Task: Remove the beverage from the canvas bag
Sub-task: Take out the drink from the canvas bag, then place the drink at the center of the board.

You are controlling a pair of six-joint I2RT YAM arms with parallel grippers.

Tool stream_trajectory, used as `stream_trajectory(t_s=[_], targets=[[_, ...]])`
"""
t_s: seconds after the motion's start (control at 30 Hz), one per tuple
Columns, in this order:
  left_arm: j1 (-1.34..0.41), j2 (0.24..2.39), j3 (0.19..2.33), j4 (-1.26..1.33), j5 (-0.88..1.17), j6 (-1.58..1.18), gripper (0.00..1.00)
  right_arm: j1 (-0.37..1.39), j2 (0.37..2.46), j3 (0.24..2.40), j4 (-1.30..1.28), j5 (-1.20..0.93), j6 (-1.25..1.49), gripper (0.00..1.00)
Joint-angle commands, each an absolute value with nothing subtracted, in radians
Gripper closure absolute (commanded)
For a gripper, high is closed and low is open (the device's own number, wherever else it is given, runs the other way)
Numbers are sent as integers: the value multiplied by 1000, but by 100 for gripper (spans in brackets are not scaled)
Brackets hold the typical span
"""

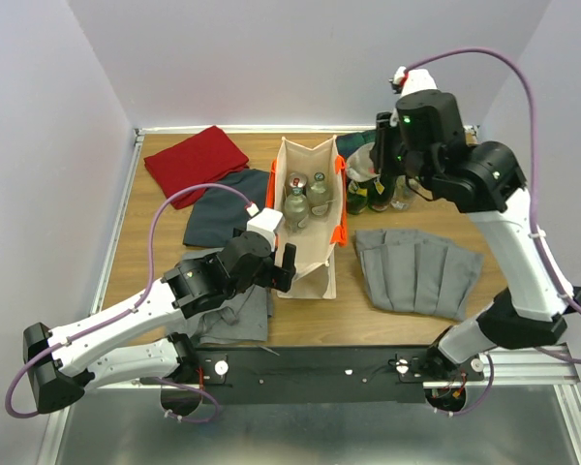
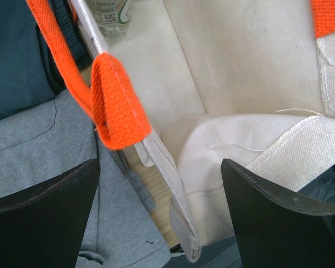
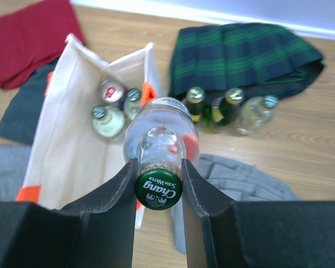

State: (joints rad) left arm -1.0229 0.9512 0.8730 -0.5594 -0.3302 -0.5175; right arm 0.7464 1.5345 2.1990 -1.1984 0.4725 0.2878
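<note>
The beige canvas bag [image 1: 305, 254] with orange handles stands open at the table's middle. Inside it I see a red-topped can [image 3: 111, 90] and two capped bottles [image 3: 133, 96] [image 3: 103, 117]. My right gripper [image 3: 159, 174] is shut on the neck of a clear glass bottle [image 3: 161, 125] with a green cap, held in the air above the bag's right edge. In the top view that gripper [image 1: 381, 165] hangs right of the bag. My left gripper [image 2: 159, 218] is open, its fingers astride the bag's near-left rim [image 2: 167, 184] below an orange handle [image 2: 114, 106].
Three bottles [image 3: 230, 100] stand on the table right of the bag, next to a plaid cloth [image 3: 245, 53]. A red cloth [image 1: 196, 155] and a dark blue cloth [image 1: 223, 208] lie left of it. A folded grey cloth [image 1: 416, 271] lies right, another grey one [image 1: 237, 315] under my left arm.
</note>
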Motion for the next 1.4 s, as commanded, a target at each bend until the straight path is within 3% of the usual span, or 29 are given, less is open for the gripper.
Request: stream_trajectory(t_s=[0.0,0.63,1.37], targets=[[-1026,942,881,-606,-327,-495,1,752,1468,2175,-1048,630,298,99],[-1028,951,882,-612,-324,-492,1,747,1410,1879,-999,710,330,99],[-1026,977,891,-612,-324,-491,1,583,1307,1421,-641,453,362,99]])
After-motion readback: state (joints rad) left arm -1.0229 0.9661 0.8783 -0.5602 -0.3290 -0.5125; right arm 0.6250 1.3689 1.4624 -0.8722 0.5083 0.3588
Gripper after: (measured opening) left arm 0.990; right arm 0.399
